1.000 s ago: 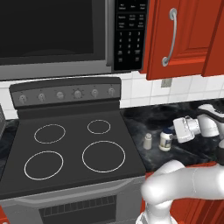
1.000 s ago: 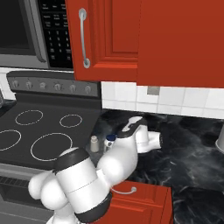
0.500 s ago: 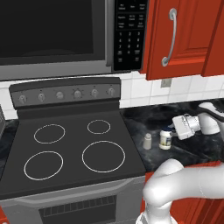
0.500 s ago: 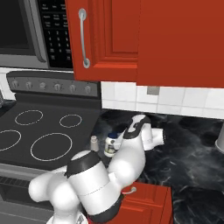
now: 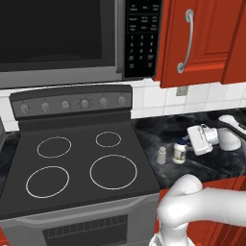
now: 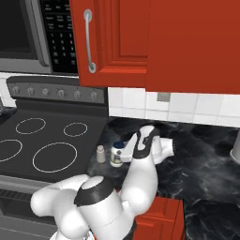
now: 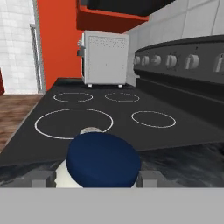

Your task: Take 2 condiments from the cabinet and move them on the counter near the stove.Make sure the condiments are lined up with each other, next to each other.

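The stove (image 5: 81, 163) is taking up the left of the scene, and just right of it, on the counter (image 5: 158, 132), the shaker (image 5: 162, 154) is standing upright near the front edge. Just right of the shaker, close beside it but apart, the jar (image 5: 179, 153) is standing with its blue lid up. Further right, the gripper (image 5: 188, 144) is reaching in level from the right, its fingertips (image 7: 42, 177) sitting one on each side of the jar under the lid. Whether they are pinching the jar or standing just clear of it I cannot tell. Over the last second the shaker is staying where it was and the jar is shifting slightly toward it, while the arm's elbow is shifting and the hand is barely moving. So both are already out of the cabinet (image 5: 206, 38) and side by side near the stove. What probably remains is a clean let-go, or a small nudge to square the row.
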You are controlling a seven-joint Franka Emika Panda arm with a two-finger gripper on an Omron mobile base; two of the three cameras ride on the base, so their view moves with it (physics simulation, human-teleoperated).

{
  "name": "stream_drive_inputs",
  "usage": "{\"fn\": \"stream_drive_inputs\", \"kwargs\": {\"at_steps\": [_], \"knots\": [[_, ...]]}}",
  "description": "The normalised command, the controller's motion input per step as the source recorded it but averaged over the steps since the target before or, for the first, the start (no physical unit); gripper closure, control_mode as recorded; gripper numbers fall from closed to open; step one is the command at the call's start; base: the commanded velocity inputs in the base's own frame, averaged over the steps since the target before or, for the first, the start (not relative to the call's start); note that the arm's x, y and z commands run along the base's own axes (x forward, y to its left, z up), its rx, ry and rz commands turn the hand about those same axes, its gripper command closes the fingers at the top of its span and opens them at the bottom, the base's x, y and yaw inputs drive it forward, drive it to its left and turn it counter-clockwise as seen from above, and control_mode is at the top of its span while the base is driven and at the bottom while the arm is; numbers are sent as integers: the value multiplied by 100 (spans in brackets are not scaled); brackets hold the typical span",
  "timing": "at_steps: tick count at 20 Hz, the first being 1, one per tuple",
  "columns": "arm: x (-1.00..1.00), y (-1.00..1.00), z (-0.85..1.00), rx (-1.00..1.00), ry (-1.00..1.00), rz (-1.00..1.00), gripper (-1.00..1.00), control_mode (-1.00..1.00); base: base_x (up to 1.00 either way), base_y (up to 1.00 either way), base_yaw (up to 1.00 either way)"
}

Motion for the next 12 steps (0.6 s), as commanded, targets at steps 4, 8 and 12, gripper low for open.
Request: {"fn": "stream_drive_inputs", "kwargs": {"at_steps": [4, 8, 12], "knots": [[1, 36, -23, 0, 0, 0, 100, -100, 0, 0, 0], [2, 27, -25, 0, 1, 0, 100, -100, 0, 0, 0], [8, 24, -21, 0, 6, 0, 100, -100, 0, 0, 0]]}}
